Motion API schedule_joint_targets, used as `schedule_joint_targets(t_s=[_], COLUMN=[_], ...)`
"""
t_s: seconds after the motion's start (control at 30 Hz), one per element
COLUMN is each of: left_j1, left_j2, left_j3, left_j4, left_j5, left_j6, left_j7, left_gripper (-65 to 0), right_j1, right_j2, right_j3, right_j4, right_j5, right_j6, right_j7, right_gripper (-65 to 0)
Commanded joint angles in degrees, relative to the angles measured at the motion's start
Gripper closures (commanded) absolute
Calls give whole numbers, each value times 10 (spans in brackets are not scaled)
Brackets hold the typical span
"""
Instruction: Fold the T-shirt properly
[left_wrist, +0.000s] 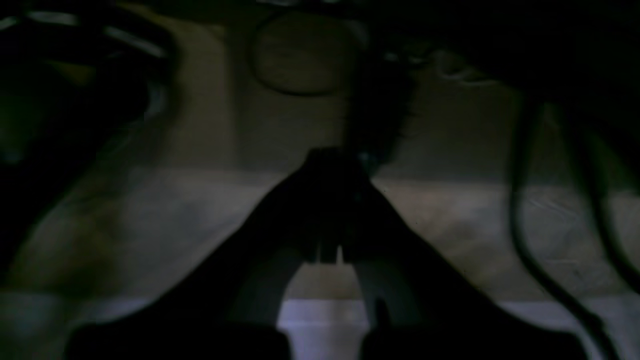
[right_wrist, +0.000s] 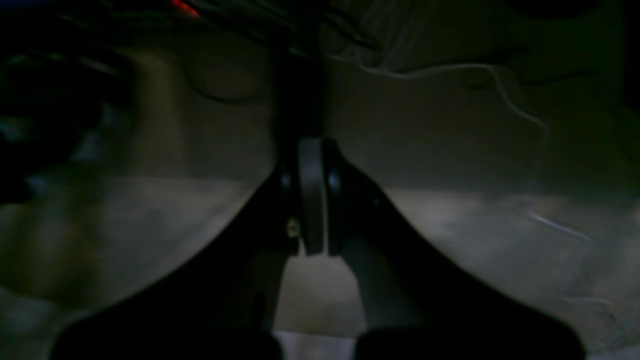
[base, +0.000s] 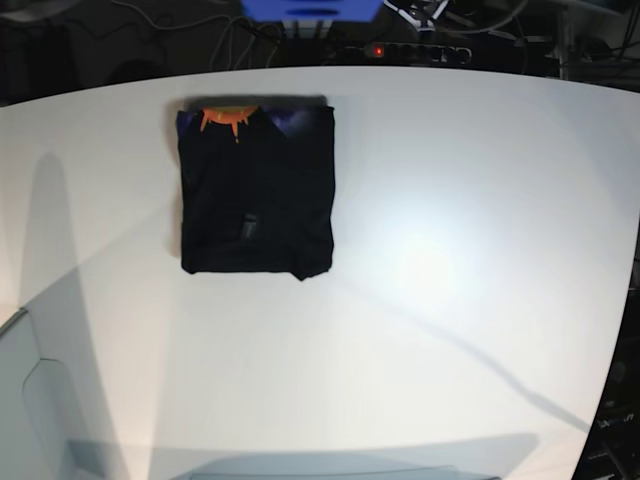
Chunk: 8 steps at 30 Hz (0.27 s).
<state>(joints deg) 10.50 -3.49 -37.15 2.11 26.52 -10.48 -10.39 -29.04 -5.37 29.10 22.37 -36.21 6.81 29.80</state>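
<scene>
The black T-shirt (base: 256, 188) lies folded into a neat rectangle on the back left of the white table (base: 460, 260). An orange and purple print shows along its far edge, and a small tag sits near its middle. Only my left gripper appears in the base view. In the dim left wrist view my left gripper (left_wrist: 334, 156) is shut with nothing in it, away from the shirt. In the right wrist view my right gripper (right_wrist: 312, 150) has its fingers pressed together and is also empty. Neither wrist view shows the T-shirt.
A power strip (base: 420, 50) with a red light and several cables lie behind the table's far edge, beside a blue box (base: 310, 10). A grey panel (base: 30, 400) stands at the near left corner. Both wrist views show only dim surfaces and loose cables (left_wrist: 530, 240).
</scene>
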Motion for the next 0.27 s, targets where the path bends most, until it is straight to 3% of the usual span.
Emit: schedule_joint_targets(t_s=[0.0, 0.07, 0.13, 0.23], left_j1=[0, -11, -17, -21], left_j2=[-3, 12, 18, 20], left_j3=[7, 16, 23, 24], left_j4=[0, -1, -1, -2], left_j5=[-3, -1, 0, -1], left_j6=[33, 83, 112, 118], left_j7=[1, 2, 2, 2], left_gripper=[0, 0, 0, 0], right_j1=[4, 41, 75, 100], right_j2=[11, 22, 28, 23], right_j3=[1, 1, 1, 1], right_j4=[-33, -105, -161, -184], right_j5=[-11, -45, -64, -68], right_j6=[-30, -85, -144, -197], right_j7=[6, 15, 16, 23], right_gripper=[0, 0, 0, 0])
